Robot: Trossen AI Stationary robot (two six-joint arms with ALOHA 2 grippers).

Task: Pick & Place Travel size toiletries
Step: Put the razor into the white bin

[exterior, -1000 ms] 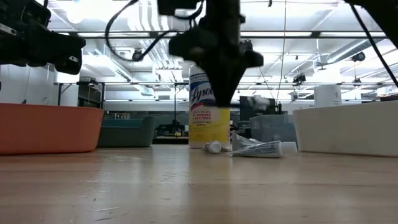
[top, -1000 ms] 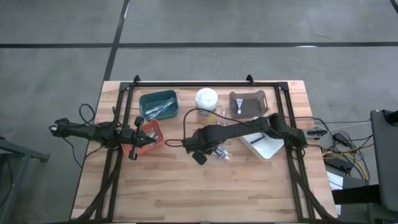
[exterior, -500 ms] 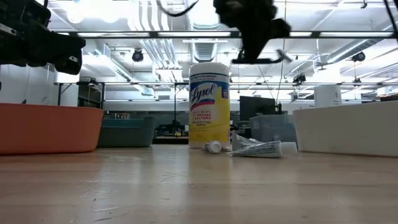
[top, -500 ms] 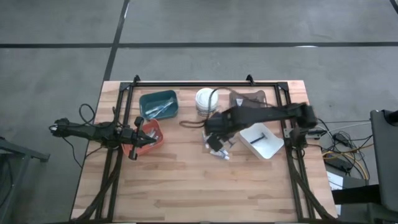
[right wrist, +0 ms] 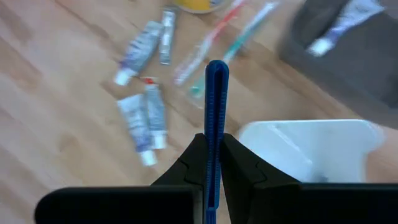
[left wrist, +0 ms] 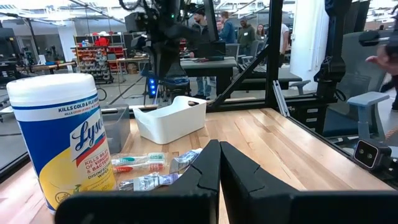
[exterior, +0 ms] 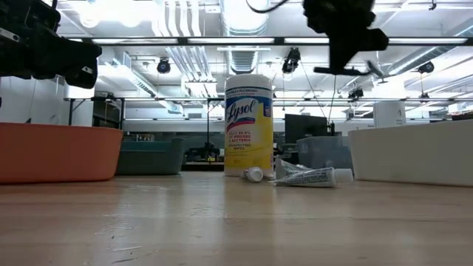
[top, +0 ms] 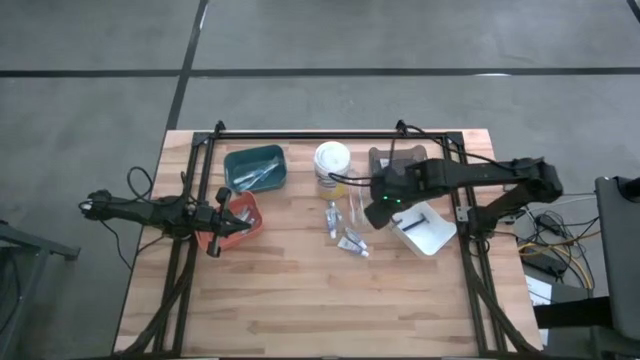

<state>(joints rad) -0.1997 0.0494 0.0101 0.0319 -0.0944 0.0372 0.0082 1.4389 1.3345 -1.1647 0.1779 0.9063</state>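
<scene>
My right gripper (top: 380, 212) (right wrist: 216, 163) hovers above the table next to the white bin (top: 425, 230), shut on a slim blue razor (right wrist: 216, 106). Below it, several small white tubes (top: 347, 241) (right wrist: 144, 121) and thin toothbrushes (top: 352, 205) (right wrist: 219, 45) lie flat on the wood in front of the Lysol tub (top: 332, 160). The low view shows that gripper (exterior: 344, 55) high over the tubes (exterior: 307, 176). My left gripper (top: 238, 228) (left wrist: 219, 165) waits shut over the orange bin (top: 236, 218). My right gripper pinches the blue razor between its two fingers (right wrist: 194, 163), which lie on its flat sides near the handle's middle (right wrist: 216, 140). The razor lies across the fingers and sticks out on both sides of them. It is lifted clear of the table.
A teal bin (top: 255, 168) holding toothbrushes and a brown bin (top: 398, 165) (right wrist: 348, 31) holding a tube stand along the far side. The white bin (right wrist: 311, 149) holds a dark item. A black frame (top: 330, 134) borders the table. Bare wood lies toward the near edge.
My right gripper has risen from low over the table's middle and swung toward the right and far side, ending beside the white bin with the blue razor in its fingers. The tubes and toothbrushes, hidden under the arm before, lie uncovered.
</scene>
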